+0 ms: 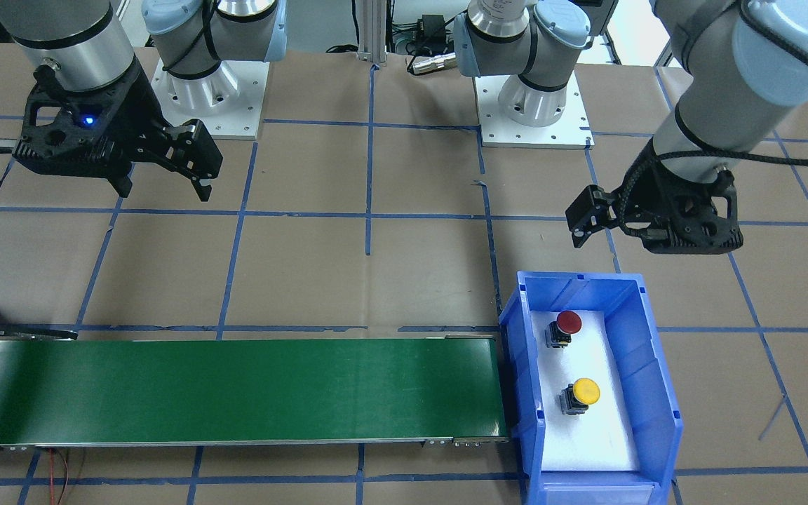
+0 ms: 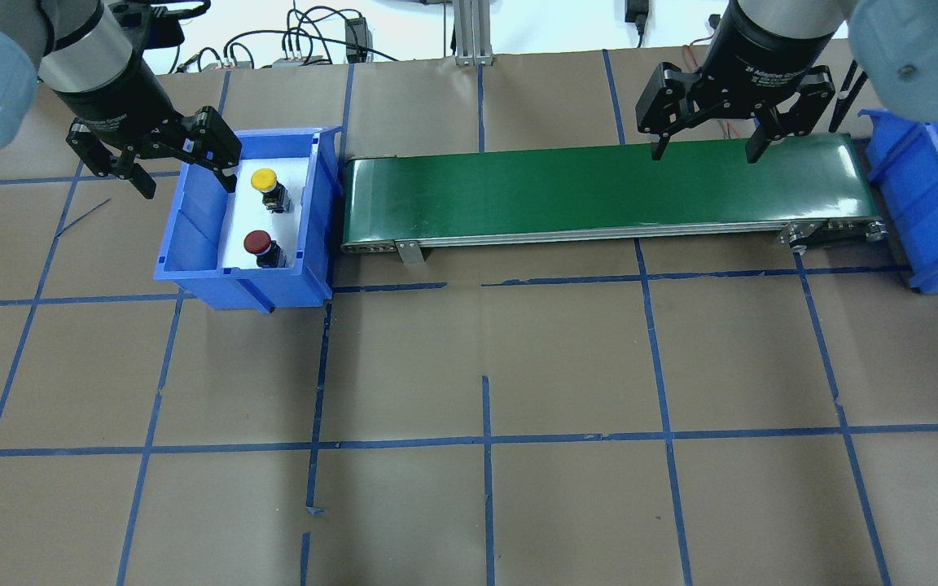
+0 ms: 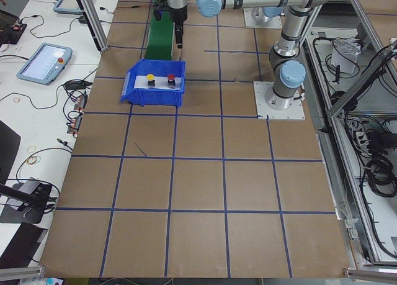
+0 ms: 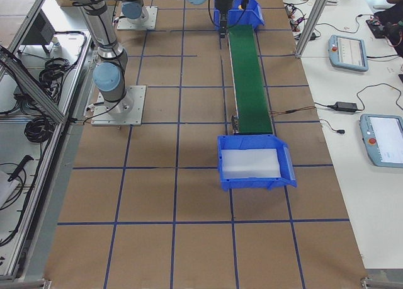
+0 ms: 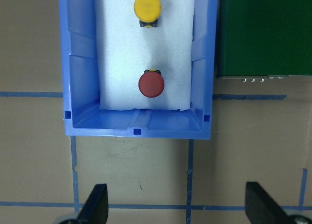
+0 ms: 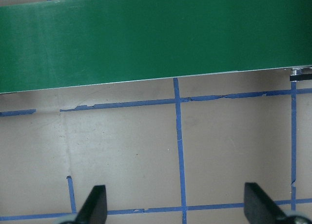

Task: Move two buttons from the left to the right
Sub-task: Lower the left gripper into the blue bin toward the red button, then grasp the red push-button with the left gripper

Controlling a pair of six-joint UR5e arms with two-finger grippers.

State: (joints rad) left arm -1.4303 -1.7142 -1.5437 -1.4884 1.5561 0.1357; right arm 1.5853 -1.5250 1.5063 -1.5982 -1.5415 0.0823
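Brown tabletop point(image 2: 404, 366) is gridded with tape. The left tool point(image 5: 178, 207) is held wide, short of the left bin point(image 2: 192, 273); the red button point(image 2: 256, 242) and yellow button point(image 2: 263, 178) stand inside. A centred, vertical descent onto one cap is advised. The right tool point(image 6: 173, 207) is spread wide near the belt point(image 2: 518, 191). Only exterior right shows the right bin's point(image 4: 225, 169) liner whole.

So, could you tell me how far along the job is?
Nothing is done yet: the red button and yellow button both sit in the left bin. The left gripper hovers open near it, empty; the right gripper hangs open by the conveyor. Both transfers to the right bin remain.
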